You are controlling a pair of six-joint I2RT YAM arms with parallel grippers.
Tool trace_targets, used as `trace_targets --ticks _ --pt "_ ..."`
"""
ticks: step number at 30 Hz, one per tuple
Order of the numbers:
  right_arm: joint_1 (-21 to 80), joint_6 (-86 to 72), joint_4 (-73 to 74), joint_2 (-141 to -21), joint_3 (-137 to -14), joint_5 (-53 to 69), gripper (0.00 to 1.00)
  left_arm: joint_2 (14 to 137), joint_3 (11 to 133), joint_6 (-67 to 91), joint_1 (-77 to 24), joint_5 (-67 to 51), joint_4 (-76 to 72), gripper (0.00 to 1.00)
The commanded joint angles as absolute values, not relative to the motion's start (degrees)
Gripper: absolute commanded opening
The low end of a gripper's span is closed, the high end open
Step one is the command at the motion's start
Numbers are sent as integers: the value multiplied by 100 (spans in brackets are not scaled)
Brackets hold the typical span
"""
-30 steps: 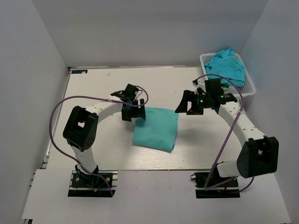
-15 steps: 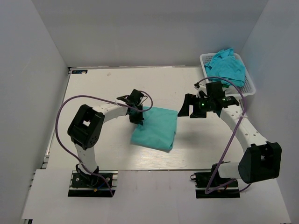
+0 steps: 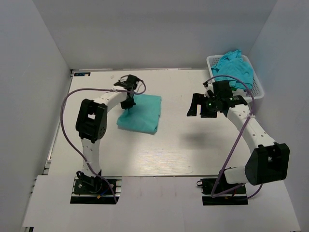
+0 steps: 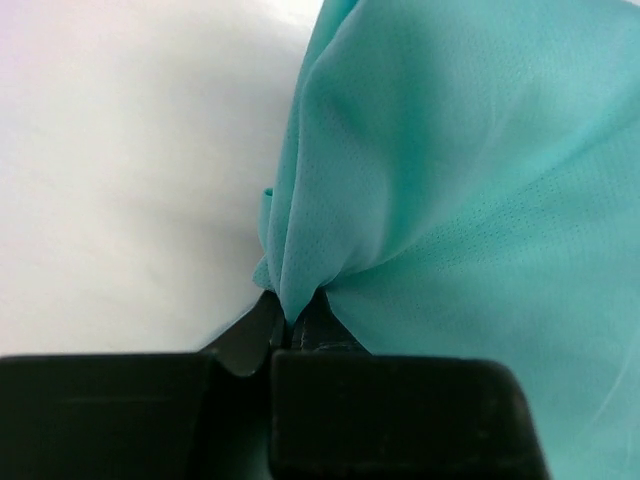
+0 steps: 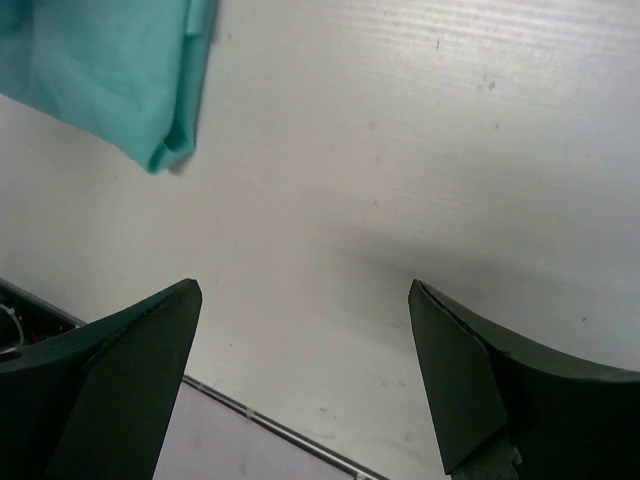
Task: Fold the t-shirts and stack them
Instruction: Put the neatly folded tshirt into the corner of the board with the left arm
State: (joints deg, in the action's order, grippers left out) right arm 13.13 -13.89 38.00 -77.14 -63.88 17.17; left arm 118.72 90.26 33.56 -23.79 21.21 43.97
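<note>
The left claw (image 4: 290, 338) is clamped together on a bunched bit of the folded shirt (image 3: 144, 112), at its left edge. The cloth rises in a creased ridge from the pinch. The folded shirt lies flat on the left half of the counter (image 3: 174, 145), a teal rectangle. The right claw (image 3: 198, 107) hangs above bare counter to the right, well apart from the folded shirt, its two fingers spread wide and holding nothing. More crumpled shirts (image 3: 234, 67) are heaped in the white basket (image 3: 259, 90) at the far right corner.
</note>
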Motion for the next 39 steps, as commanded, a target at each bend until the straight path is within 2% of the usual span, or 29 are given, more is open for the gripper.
trace_targets --ticks 1,8,16,25,36,37,38,39 --pt "1275 -1187 3735 -7936 -7038 1573 90 11882 9439 2963 -1689 2637 4237 0" --pt "1274 -1222 3727 -8998 -7865 1872 90 12840 11282 1550 -564 2892 3903 0" --pt "1275 -1231 3858 -9580 -8481 1943 90 13657 12522 1002 403 2620 3472 0" --pt "1275 -1327 3867 -9694 -8736 1977 90 14247 12884 -113 887 2031 2576 0" --pt "1283 -1397 4069 -10098 -9017 2434 90 14317 12929 -448 1336 1863 1917 0" --pt "1292 -1432 4035 -10090 -9000 2469 90 14317 12929 -448 1388 1863 1916 4" --pt "1292 -1415 3999 -10107 -9009 2522 90 14317 12929 -448 1389 1863 1855 12" --pt "1292 -1424 4016 -10099 -9017 2575 90 14248 12929 -448 1389 1811 1854 26"
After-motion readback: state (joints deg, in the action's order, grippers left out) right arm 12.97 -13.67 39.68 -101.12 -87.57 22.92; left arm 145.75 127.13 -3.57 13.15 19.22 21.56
